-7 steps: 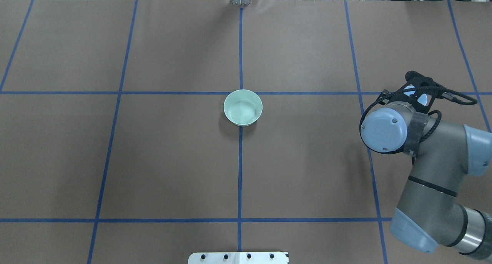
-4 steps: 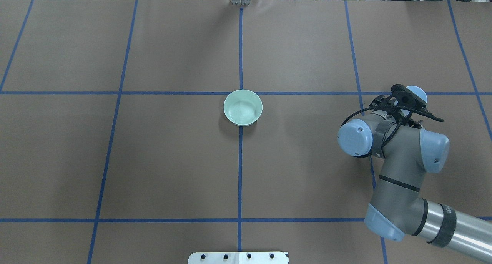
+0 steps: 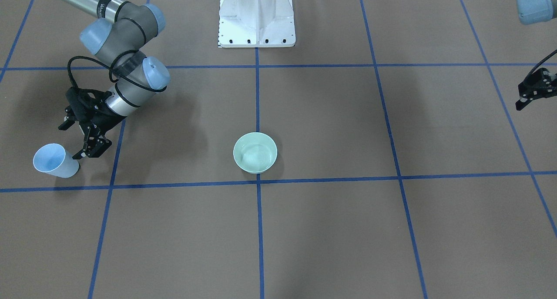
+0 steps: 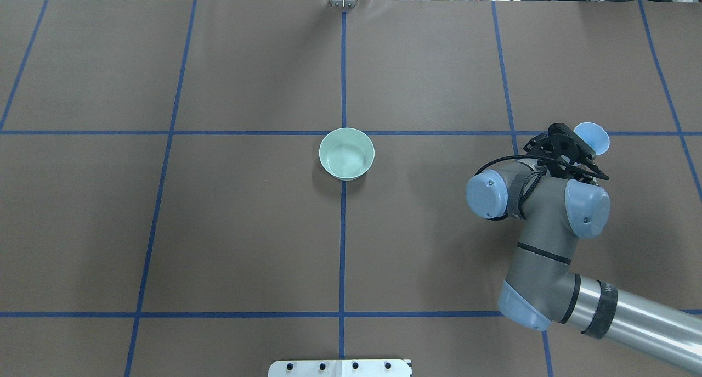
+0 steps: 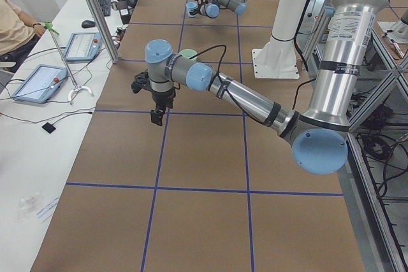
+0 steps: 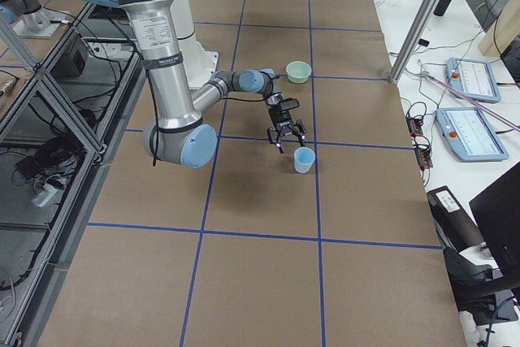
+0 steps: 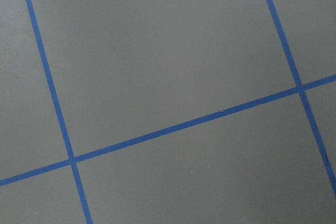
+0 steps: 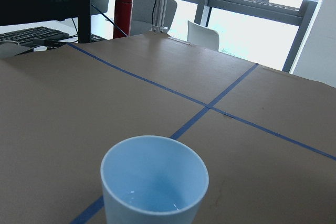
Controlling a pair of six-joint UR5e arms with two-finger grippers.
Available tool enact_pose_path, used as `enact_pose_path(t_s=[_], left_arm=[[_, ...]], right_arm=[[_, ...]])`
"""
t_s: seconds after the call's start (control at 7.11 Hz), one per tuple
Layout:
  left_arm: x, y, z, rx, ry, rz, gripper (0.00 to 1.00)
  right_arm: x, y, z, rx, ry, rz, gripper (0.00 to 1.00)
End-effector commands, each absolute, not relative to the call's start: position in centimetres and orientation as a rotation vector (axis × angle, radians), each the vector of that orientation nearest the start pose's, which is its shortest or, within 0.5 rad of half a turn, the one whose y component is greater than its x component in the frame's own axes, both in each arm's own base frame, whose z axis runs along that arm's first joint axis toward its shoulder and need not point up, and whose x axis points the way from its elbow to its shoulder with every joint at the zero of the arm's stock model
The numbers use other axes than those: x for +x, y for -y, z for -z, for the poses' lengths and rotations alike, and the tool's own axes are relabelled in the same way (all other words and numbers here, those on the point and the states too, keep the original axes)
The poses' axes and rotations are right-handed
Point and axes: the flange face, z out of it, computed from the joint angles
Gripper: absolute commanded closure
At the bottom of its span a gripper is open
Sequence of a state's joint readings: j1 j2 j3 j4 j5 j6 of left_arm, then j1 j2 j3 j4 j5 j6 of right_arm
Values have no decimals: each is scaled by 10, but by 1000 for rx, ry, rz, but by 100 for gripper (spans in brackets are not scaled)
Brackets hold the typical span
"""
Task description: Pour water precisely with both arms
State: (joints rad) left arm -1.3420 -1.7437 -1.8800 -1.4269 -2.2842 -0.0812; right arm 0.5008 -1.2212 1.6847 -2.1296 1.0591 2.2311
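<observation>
The right gripper [image 3: 81,136] hangs with its jaws spread wide, tips pointing mostly sideways and slightly down, just beside a light blue cup [image 3: 54,161] and not touching it; the cup stands upright near a blue tape line [image 3: 174,185], and the right wrist view shows no water in it; in the overhead view the same cup [image 4: 593,138] peeks out past the right arm [image 4: 548,245], whose wrist bends over it. The left gripper [image 3: 534,90] hovers at the opposite side of the desk, well apart from the cup, above bare brown paper; its jaws look parted, with nothing between them. A pale green bowl [image 4: 346,153] sits at the desk's middle, on a tape line, between the two arms; the white pedestal [image 3: 256,17] stands behind it.
</observation>
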Motion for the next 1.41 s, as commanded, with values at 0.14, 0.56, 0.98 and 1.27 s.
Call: enact_pose_path(t_s=[0.14,0.56,0.98,1.27], left_arm=[[56,541,-437,212,-753,-263,0],[56,540,-434,214,-753,-262,0],[56,539,-434,216,-755,-263,0],[54,535,-432,219,-755,-263,0]], right_arm=[[-429,449,-502,602,-101,-1092,0],[-425,457,-515,606,-125,-1099,0],[-432,471,-516,633,-123,-1104,0],[-429,475,-515,654,-124,-1107,0]])
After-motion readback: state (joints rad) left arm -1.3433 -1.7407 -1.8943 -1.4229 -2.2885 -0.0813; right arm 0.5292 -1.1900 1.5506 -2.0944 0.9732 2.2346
